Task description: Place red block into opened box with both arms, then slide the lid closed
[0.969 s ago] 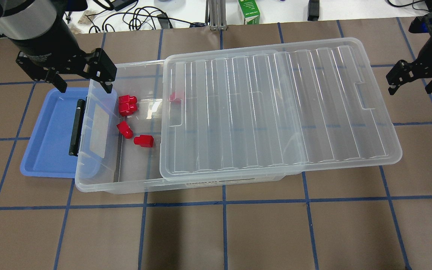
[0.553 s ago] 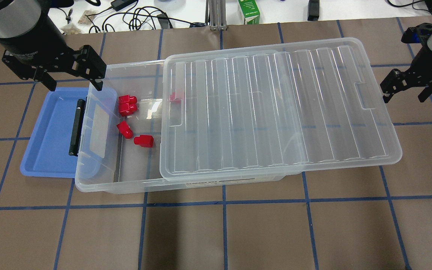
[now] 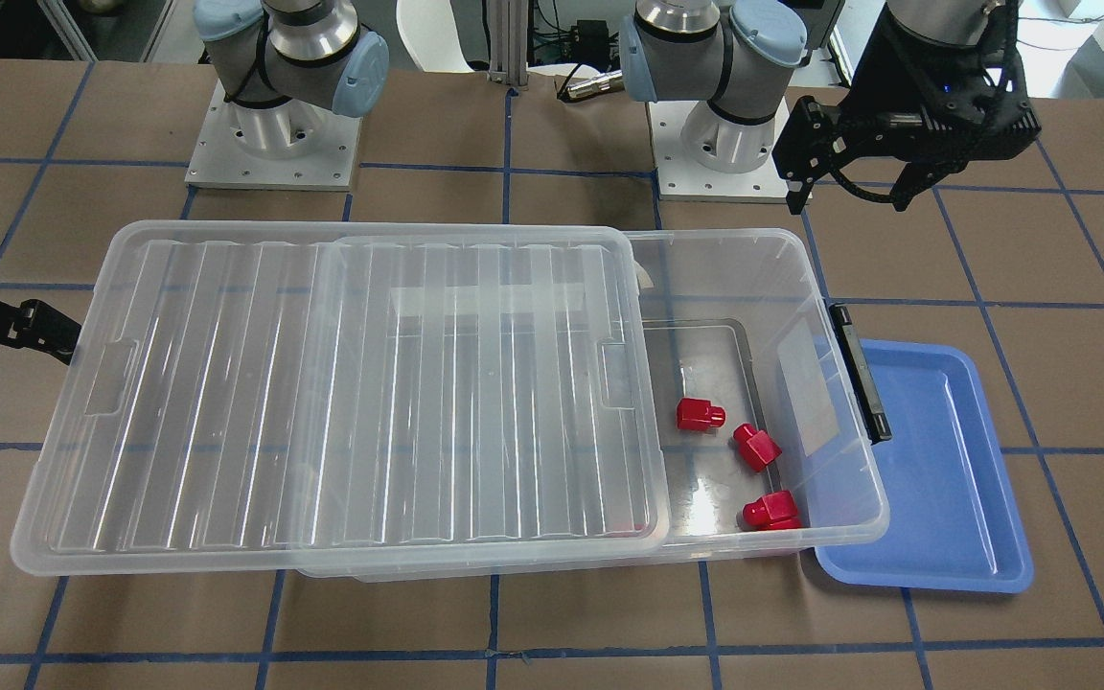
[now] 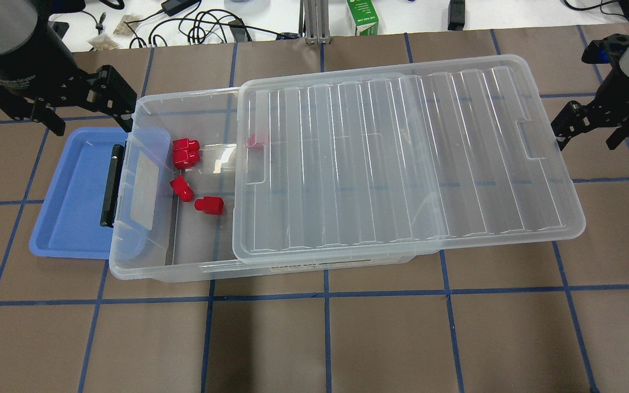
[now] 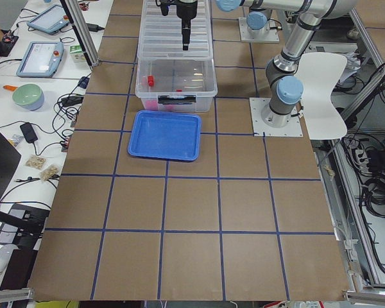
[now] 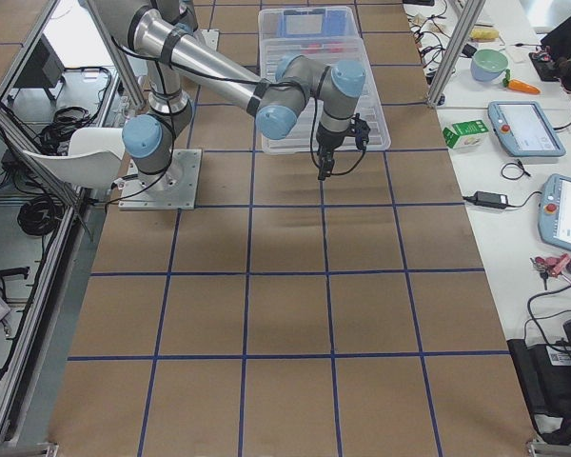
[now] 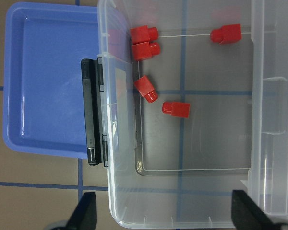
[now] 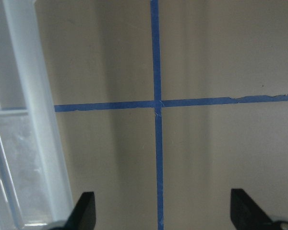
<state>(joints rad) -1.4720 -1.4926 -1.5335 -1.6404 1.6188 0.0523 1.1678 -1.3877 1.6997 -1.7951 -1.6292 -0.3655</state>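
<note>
Several red blocks lie in the uncovered left end of the clear box: a pair, one and one, with another under the lid's edge. The ribbed clear lid covers most of the box and overhangs its right end. My left gripper hangs open and empty above the box's far left corner; its wrist view looks down on the blocks. At the lid's right end, against its rim, my right gripper is open and empty over bare table.
A blue tray sits partly under the box's left end, beside the black clip handle. A green carton and cables lie beyond the table's far edge. Blue tape lines cross the brown table.
My left gripper has drawn back to the left, off the box opening toward its corner. My right gripper has shifted slightly toward the lid's right end. Blocks, box and lid have not moved.
</note>
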